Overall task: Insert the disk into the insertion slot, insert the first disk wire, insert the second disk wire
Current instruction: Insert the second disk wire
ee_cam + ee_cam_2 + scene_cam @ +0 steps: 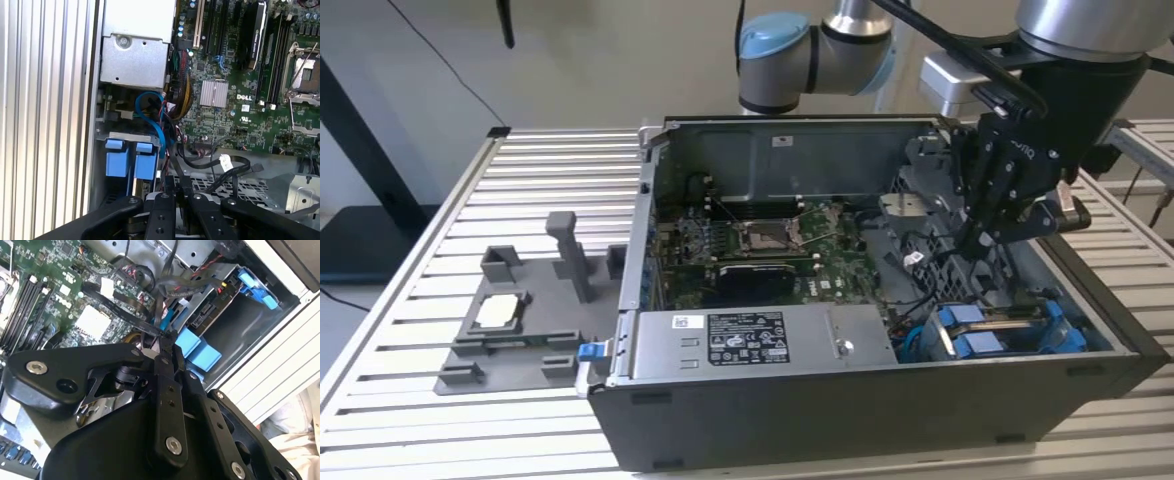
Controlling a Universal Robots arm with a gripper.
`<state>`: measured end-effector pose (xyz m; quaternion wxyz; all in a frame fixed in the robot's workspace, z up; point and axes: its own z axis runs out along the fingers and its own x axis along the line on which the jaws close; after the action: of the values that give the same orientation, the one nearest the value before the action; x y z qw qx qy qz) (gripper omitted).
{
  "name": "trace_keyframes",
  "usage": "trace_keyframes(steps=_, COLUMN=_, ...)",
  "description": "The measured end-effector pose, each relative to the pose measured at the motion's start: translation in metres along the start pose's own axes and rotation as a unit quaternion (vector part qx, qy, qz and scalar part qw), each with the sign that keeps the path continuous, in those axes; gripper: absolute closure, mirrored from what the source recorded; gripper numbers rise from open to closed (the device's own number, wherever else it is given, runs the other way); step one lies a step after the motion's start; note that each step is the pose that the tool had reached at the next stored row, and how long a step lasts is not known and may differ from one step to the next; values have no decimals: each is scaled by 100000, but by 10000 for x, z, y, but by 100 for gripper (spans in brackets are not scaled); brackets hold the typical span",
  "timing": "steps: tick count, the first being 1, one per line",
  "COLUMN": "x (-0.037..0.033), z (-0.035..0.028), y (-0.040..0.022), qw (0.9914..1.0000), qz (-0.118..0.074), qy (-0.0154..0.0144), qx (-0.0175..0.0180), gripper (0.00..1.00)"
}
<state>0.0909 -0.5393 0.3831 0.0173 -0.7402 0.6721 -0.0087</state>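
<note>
One computer case (881, 420), two blue tabs (129, 159).

Dark grey insertion slot (1007, 330) with blue tabs (127, 157), green motherboard (761, 245), silver power-supply box (754, 340), ribbed silver table (547, 170).

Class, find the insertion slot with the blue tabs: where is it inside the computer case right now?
In the exterior view, the insertion slot sits in the computer case's near corner on the exterior view's right, beside the silver power supply box and below the end effector.
</note>
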Motion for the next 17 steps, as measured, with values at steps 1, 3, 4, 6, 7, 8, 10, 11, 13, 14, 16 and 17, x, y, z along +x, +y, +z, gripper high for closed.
trace_keyframes(steps=1, x=1, z=0, y=0, qw=100000, qz=-2, qy=-8, qx=1, gripper=84)
trace_keyframes(steps=3, x=3, z=1, y=-1, qw=100000, qz=-7, qy=-26, qx=4, gripper=84)
trace_keyframes(steps=4, x=3, z=0, y=-1, qw=100000, qz=-4, qy=-30, qx=3, gripper=84)
trace_keyframes(steps=6, x=5, z=0, y=-2, qw=100000, qz=-5, qy=-46, qx=4, gripper=84)
trace_keyframes(steps=7, x=6, z=1, y=-2, qw=100000, qz=-7, qy=-54, qx=5, gripper=84)
trace_keyframes(steps=8, x=6, z=0, y=-2, qw=100000, qz=-4, qy=-60, qx=7, gripper=84)
trace_keyframes(steps=10, x=8, z=1, y=-3, qw=100000, qz=-5, qy=-71, qx=6, gripper=84)
trace_keyframes(steps=11, x=8, z=1, y=-6, qw=100000, qz=-10, qy=-75, qx=-15, gripper=84)
trace_keyframes(steps=13, x=15, z=5, y=-23, qw=100000, qz=-5, qy=-91, qx=-248, gripper=84)
trace_keyframes(steps=14, x=23, z=8, y=-36, qw=99999, qz=1, qy=-112, qx=-434, gripper=84)
trace_keyframes(steps=16, x=46, z=16, y=-68, qw=99996, qz=9, qy=-163, qx=-930, gripper=84)
trace_keyframes(steps=17, x=61, z=21, y=-84, qw=99992, qz=12, qy=-191, qx=-1231, gripper=84)
